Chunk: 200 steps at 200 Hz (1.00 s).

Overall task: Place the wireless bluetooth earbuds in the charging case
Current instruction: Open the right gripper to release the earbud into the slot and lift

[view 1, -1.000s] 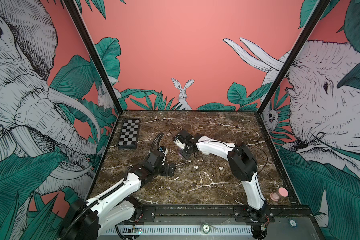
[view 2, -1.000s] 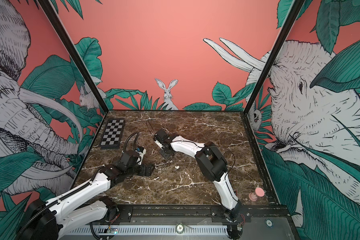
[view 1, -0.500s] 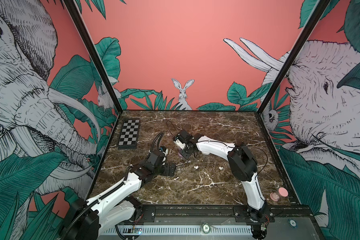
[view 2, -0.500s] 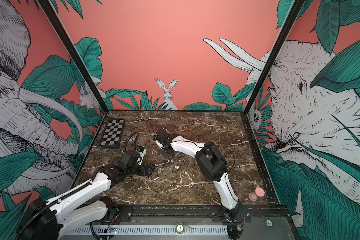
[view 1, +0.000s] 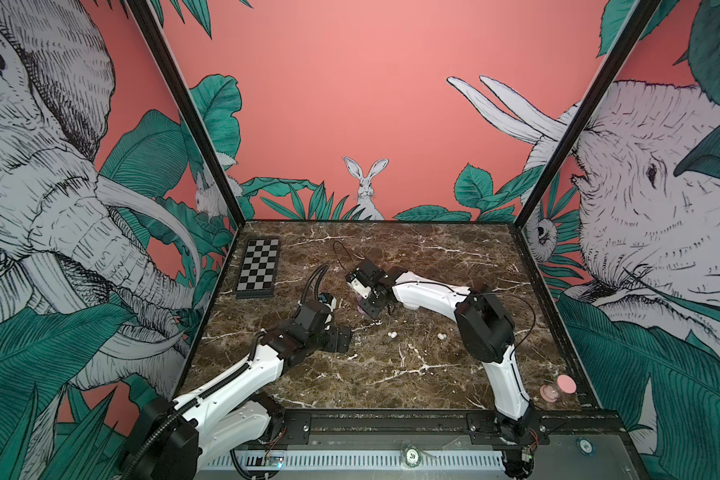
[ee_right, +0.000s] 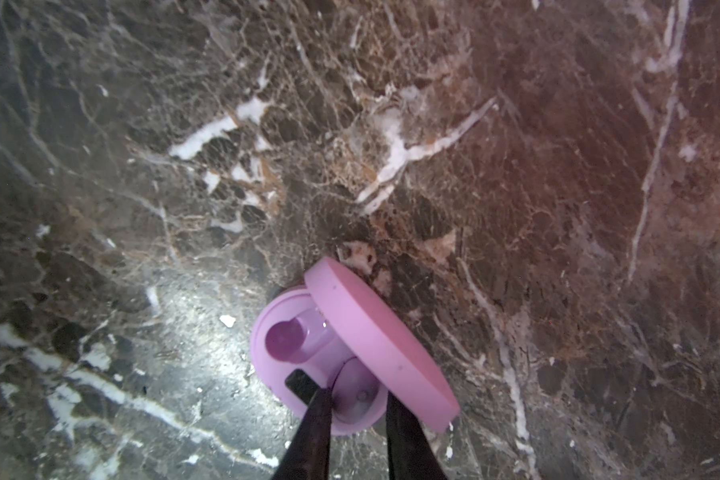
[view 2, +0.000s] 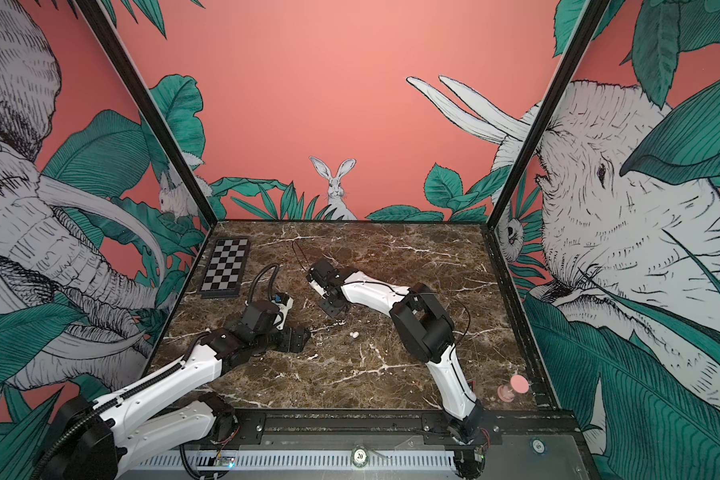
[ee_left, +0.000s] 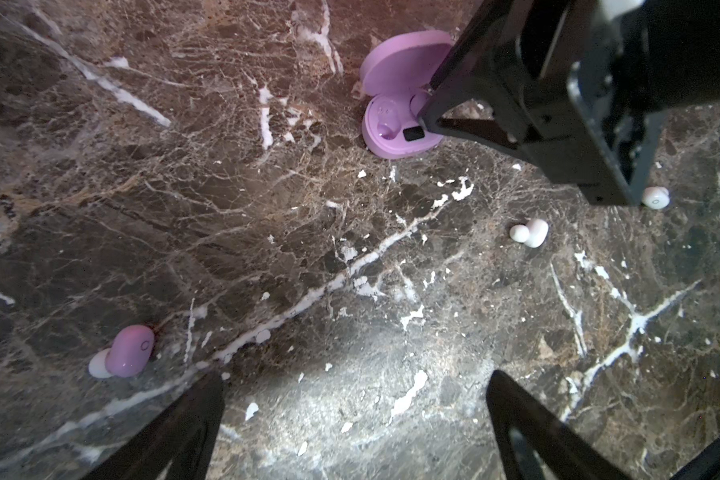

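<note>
Found open lilac pill-shaped plastic charging case (ee_right: pixel 300 353) standing near centre of brown marble bench (view 1: pixel 433 257), lid raised and tilted, covering part of one socket in right wrist view. Observed right gripper (ee_right: pixel 356 409) closed narrowly on lilac rounded plastic earbud (ee_right: pixel 356 390) seated in that socket, fingers (ee_right: pixel 316 415) set against both sides of it; neighbouring socket showing bare lilac floor. Could barely make out case in both top views, tucked beneath right gripper. Recorded left gripper (ee_left: pixel 356 376) spread wide above bare bench, holding nothing; only finger ends caught in left wrist view, remainder cut off at frame edge. Located second lilac earbud with white tip (ee_left: pixel 129 351) lying loose on bench, near left gripper and well apart from case; not made out in either top view. Counted two white rounded plastic earbuds loose on bench: one white earbud (ee_left: pixel 531 232) in full sight, other white earbud (ee_left: pixel 655 196) partly covered by right gripper housing. Noted black-and-white chequered board (view 1: pixel 258 268) at far left of bench and pink spool-shaped object (view 1: pixel 558 388) at near right corner, too small to identify.
</note>
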### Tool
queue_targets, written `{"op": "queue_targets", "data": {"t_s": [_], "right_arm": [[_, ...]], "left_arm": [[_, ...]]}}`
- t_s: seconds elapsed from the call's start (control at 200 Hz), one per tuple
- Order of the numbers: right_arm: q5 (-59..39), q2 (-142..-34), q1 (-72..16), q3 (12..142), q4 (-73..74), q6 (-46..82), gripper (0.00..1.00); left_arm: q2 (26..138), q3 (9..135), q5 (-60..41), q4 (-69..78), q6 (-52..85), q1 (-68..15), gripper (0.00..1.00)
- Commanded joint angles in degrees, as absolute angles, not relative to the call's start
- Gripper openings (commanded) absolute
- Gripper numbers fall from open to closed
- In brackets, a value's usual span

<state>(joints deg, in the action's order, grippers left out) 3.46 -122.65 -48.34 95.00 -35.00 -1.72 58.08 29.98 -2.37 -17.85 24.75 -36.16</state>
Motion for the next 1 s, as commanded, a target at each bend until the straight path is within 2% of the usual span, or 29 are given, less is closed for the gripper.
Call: {"op": "queue_targets", "data": {"t_s": [0.0,0.2,0.62,0.7,0.885,0.995], "right_arm": [[4.03,-123.41,-48.16,95.46,-35.2,-1.68,0.24],[3.38,-121.92,-48.16,95.18,-35.18,-1.25,0.24],[-3.83,-111.91,-48.16,88.74,-32.77,5.0,0.4],[-6.36,-108.76,-48.23,86.81,-31.31,6.73,0.48],[-13.67,-102.98,-48.25,81.93,-26.03,15.71,0.77],[-15.43,-102.52,-48.32,80.46,-22.62,25.65,0.85]], "left_arm": [[58.06,31.46,-2.64,-17.42,24.19,-35.86,0.99],[58.09,31.55,-2.7,-17.41,24.09,-35.86,0.99],[57.14,31.98,-1.66,-18.09,24.43,-35.86,0.99],[55.76,32.42,-0.37,-18.93,24.84,-35.86,0.99],[49.1,34.2,10.17,-22.95,28.65,-35.84,0.99],[45.98,35.97,18.11,-26.65,31.39,-35.77,0.99]]}}
